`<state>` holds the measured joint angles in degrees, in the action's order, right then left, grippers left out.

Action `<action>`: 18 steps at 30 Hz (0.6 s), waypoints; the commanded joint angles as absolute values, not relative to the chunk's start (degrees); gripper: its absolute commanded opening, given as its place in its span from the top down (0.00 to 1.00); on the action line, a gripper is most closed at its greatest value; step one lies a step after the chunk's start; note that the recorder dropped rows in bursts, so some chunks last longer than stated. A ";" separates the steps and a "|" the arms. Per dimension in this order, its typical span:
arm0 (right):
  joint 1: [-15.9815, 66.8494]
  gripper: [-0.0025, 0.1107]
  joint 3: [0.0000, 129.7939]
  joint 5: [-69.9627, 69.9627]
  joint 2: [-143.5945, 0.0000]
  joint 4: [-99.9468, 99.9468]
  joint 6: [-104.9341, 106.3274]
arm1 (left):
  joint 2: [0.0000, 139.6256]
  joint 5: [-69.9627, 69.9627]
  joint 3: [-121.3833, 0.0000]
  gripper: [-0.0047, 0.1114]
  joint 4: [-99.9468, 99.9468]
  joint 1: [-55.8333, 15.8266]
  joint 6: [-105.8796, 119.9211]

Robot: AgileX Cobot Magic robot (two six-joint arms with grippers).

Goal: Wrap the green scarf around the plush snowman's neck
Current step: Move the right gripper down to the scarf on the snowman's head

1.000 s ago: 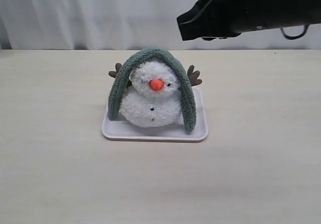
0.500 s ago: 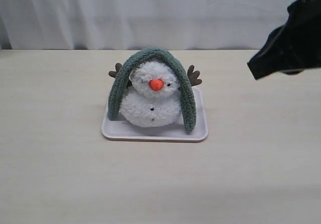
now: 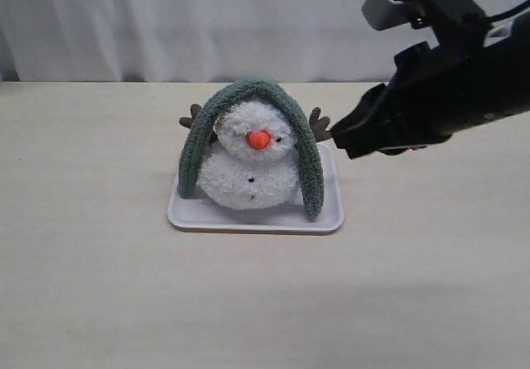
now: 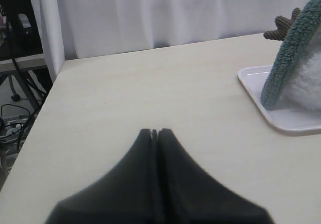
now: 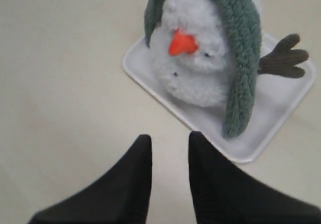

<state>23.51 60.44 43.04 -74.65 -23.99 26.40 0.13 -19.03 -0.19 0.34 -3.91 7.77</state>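
Currently green scarf point(image 3: 248, 94) lies draped over the crown of the plush snowman point(image 3: 248, 183), not round the snowman's neck point(image 3: 248, 155). Both tails hang down the sides past the twig arms and reach the white tray point(image 3: 248, 222) the plush sits on. Neck crease bare at the front.

Handling, as I judge it: scarf is soft, fuzzy, limp and very light; it should follow a pull readily and cling a little to the plush pile. Snowman is also light and squashy, nothing pinning it, so a tug may drag or tip it on the tray. Best hold looks like a tail near its tip. The lower-hanging tail point(image 3: 313, 203) is free of the body and open to a pinch from the side.

Right gripper point(image 5: 169, 138) hovers above the table point(image 3: 99, 286), just beside the tray corner on that tail's side, pointed at the plush; jaws parted by a narrow gap, nothing between them. Left gripper point(image 4: 154, 132) hovers above the table, well apart from the tray, jaws pressed together, empty.
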 commanded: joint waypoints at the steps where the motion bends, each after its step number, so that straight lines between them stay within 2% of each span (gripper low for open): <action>1: 23.50 0.73 63.82 36.12 -82.64 -25.92 26.24 | 0.00 -18.57 0.00 0.96 0.50 -3.74 7.69; 15: 23.50 0.73 86.58 34.78 -103.72 -18.35 27.71 | 0.00 -18.57 0.00 0.96 0.50 -3.74 7.69; 18: 26.12 0.73 90.26 32.74 -105.78 -22.14 42.54 | 0.00 -18.57 0.00 0.96 0.50 -3.74 7.69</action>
<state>24.24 88.59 35.17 -105.19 -20.47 33.54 0.13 -19.03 -0.19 0.34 -3.91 7.77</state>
